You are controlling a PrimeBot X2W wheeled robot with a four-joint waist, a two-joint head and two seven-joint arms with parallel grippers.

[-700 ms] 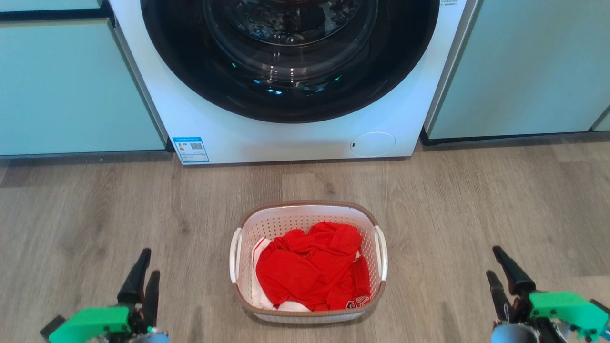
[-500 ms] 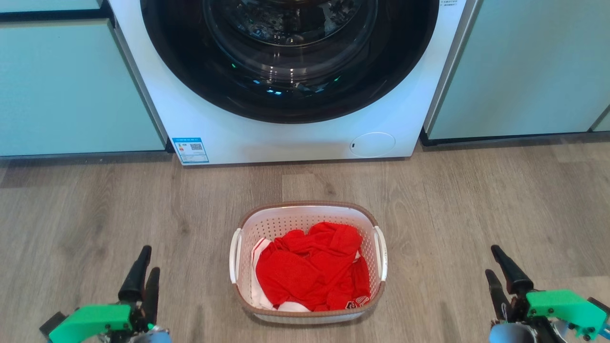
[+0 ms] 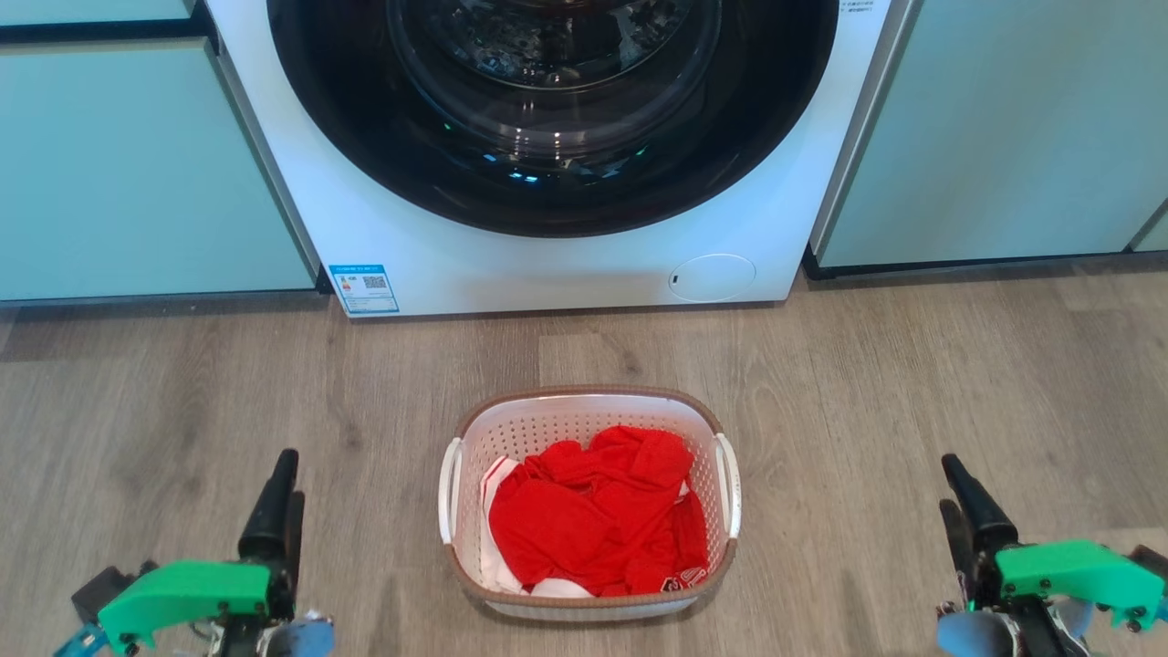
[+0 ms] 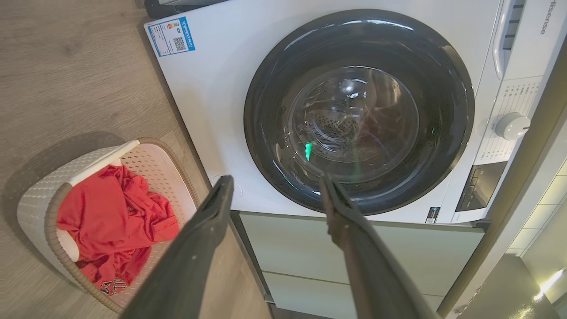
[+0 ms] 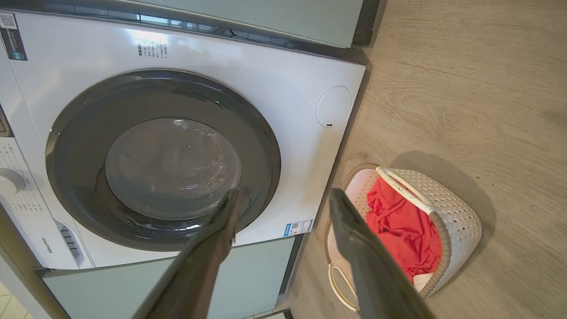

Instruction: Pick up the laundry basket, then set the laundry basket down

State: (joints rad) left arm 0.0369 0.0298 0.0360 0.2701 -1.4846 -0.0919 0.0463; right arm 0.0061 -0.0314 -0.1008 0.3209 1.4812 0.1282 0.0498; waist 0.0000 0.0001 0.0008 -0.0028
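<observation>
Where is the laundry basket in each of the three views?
Head view: laundry basket at bottom centre, on the floor.
Left wrist view: laundry basket at lower left.
Right wrist view: laundry basket at lower right.
Shared landmark: the washing machine, with its dark round door.

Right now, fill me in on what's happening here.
A two-armed robot faces the laundry basket, which sits on the wooden floor in front of the washing machine with red clothes inside. The left hand and right hand are both open, off to either side of the basket and touching nothing. The pickup has not begun.
</observation>
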